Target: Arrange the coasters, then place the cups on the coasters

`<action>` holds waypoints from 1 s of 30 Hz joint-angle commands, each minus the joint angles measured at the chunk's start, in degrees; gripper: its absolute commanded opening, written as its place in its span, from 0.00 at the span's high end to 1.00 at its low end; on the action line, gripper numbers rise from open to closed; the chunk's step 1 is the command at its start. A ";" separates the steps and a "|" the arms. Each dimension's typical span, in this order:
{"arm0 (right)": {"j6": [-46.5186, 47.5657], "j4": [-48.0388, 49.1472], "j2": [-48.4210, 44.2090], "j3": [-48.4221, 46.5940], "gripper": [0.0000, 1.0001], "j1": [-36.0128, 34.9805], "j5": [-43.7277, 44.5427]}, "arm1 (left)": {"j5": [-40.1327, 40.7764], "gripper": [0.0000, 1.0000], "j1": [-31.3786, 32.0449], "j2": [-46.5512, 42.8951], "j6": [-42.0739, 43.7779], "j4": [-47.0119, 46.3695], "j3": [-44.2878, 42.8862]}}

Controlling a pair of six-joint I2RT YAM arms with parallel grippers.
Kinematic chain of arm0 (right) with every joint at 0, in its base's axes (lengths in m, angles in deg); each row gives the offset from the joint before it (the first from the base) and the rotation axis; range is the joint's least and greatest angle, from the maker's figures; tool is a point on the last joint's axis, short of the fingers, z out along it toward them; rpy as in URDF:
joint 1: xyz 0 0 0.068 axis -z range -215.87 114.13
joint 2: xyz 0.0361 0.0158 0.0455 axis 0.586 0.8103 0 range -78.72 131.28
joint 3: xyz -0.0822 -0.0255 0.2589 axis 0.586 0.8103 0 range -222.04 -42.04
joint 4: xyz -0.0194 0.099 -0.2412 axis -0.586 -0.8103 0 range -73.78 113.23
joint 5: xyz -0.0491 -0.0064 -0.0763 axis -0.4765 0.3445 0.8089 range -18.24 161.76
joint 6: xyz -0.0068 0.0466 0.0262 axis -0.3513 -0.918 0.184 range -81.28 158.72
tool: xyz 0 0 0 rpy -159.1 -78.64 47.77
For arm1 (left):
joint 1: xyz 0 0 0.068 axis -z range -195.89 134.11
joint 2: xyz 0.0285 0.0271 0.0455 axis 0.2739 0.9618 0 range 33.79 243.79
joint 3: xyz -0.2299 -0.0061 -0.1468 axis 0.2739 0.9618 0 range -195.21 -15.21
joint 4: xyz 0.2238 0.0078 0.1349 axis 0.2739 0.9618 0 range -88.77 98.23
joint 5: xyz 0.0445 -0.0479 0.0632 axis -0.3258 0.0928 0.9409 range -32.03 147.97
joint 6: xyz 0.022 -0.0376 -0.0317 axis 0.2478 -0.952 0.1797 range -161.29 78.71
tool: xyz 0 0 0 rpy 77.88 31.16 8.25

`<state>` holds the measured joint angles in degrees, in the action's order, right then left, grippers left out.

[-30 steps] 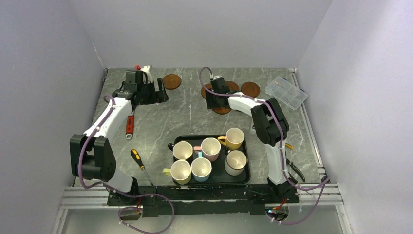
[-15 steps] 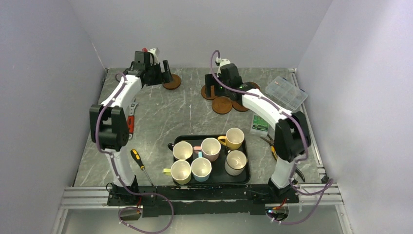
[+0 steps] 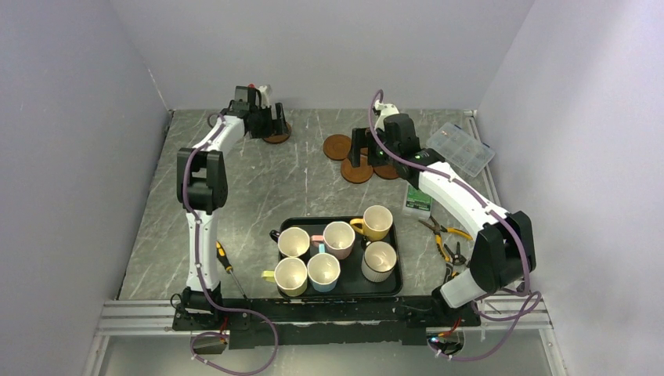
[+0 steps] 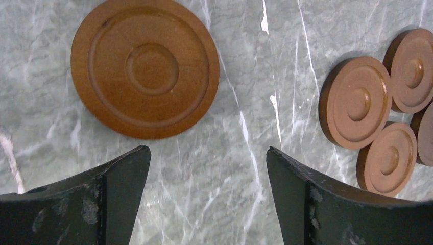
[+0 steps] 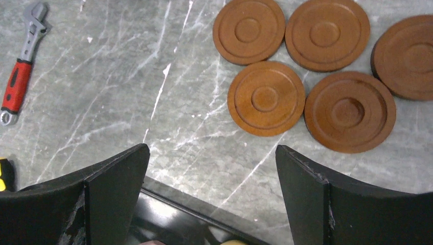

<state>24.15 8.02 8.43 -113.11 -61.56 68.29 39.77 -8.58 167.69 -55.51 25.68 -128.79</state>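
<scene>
While the left gripper [image 4: 208,153] and the right gripper [image 5: 212,148] hang with jaws wide apart and hold nothing, six cups [image 3: 322,270] stand in the black tray [image 3: 344,291] at the near side.
One coaster [image 4: 145,68] lies alone at the far left, just beyond the left fingers; five other coasters [image 5: 266,98] lie close together at the far centre.

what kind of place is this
Probably a robotics lab cell: two white-and-black robot arms bolted to an aluminium rail, plain lilac walls boxing in the grey marble-patterned tabletop, a clear plastic parts box.
</scene>
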 commanded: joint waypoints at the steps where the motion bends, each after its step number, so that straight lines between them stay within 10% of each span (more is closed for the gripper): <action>1: -1.18 1.99 -3.57 2.98 0.00 0.42 -0.77 | -3.53 0.10 -0.02 3.16 1.60 -4.11 -5.96; 22: -1.07 0.70 -2.16 3.05 0.00 0.72 -0.86 | -5.45 0.10 0.85 14.40 7.84 -2.44 -14.69; 30: -1.96 1.99 -1.97 3.43 0.01 0.73 -2.71 | -8.96 0.12 1.67 7.52 5.83 -4.00 -2.02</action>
<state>23.10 7.65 6.82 -109.78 -61.06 67.14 34.39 -7.93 178.75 -48.66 18.68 -137.89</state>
